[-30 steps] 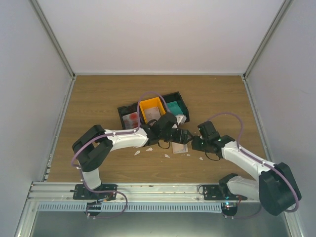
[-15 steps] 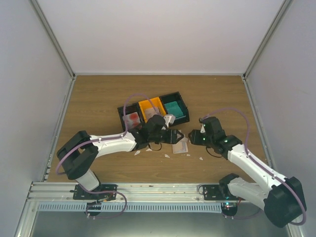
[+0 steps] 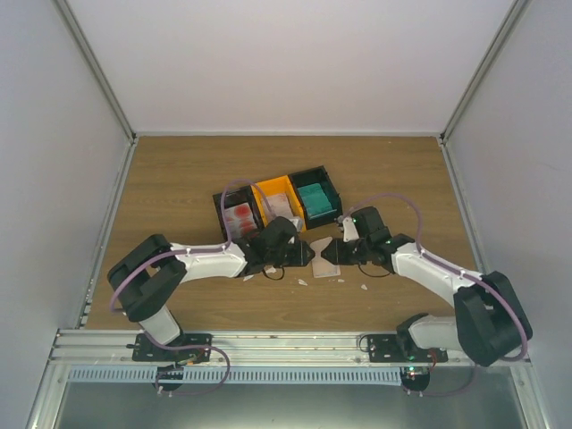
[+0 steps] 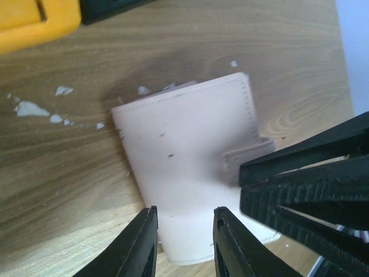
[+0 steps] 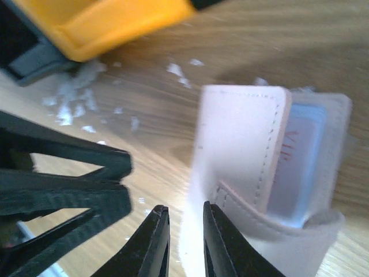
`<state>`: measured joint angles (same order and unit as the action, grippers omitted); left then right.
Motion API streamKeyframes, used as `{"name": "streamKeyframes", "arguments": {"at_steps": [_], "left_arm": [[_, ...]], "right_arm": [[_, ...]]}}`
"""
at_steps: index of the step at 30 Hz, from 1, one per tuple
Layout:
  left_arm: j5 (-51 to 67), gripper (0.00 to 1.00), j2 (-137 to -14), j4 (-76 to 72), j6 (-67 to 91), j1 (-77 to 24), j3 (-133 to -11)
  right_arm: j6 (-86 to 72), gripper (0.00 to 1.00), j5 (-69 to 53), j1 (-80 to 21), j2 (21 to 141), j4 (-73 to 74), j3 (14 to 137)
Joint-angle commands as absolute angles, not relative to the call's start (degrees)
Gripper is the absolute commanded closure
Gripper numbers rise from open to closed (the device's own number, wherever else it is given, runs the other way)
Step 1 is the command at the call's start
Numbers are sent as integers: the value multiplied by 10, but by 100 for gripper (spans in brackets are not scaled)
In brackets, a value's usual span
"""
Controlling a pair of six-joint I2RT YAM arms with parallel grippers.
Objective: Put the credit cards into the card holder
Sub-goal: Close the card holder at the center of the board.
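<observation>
The beige card holder [image 3: 323,257] lies on the wood between my two grippers. My left gripper [image 3: 302,254] is at its left edge, jaws a little apart over the pale cover [image 4: 190,144], its own gripper point [image 4: 184,210] above the near edge. My right gripper [image 3: 340,251] comes from the right. Its narrow gap [image 5: 184,208] straddles the holder's edge [image 5: 239,133], with wood still showing beside it. A blue-grey inside with red marks [image 5: 297,156] shows in the fold. The credit cards lie in the trays: red-blotched [image 3: 238,217], pale [image 3: 280,206], teal [image 3: 315,197].
The joined black and orange trays [image 3: 268,189] stand just behind the card holder. Small white scraps [image 3: 248,276] lie scattered on the wood around it. The orange tray corner [image 4: 34,23] is close to my left fingers. Grey walls enclose the table.
Both grippers have shifted left at the card holder and narrowed their jaws. My right gripper moved left toward it; my left gripper dropped lower.
</observation>
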<state>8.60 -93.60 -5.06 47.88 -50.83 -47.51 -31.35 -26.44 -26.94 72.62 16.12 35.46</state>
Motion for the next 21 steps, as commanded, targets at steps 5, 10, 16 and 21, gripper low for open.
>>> {"name": "streamKeyframes", "arguments": {"at_steps": [5, 10, 16, 21], "left_arm": [[113, 60, -991, -62, 493, -502, -487], [140, 55, -1021, -64, 494, -497, -502], [162, 51, -1047, -39, 522, -486, -523], [199, 50, -1082, -44, 535, -483, -542]], "right_arm": [[-311, 74, -114, -268, 752, 219, 373], [-298, 69, -111, -268, 796, 207, 366], [-289, 69, -129, -269, 826, 195, 355], [-300, 69, -137, -268, 841, 186, 336]]}}
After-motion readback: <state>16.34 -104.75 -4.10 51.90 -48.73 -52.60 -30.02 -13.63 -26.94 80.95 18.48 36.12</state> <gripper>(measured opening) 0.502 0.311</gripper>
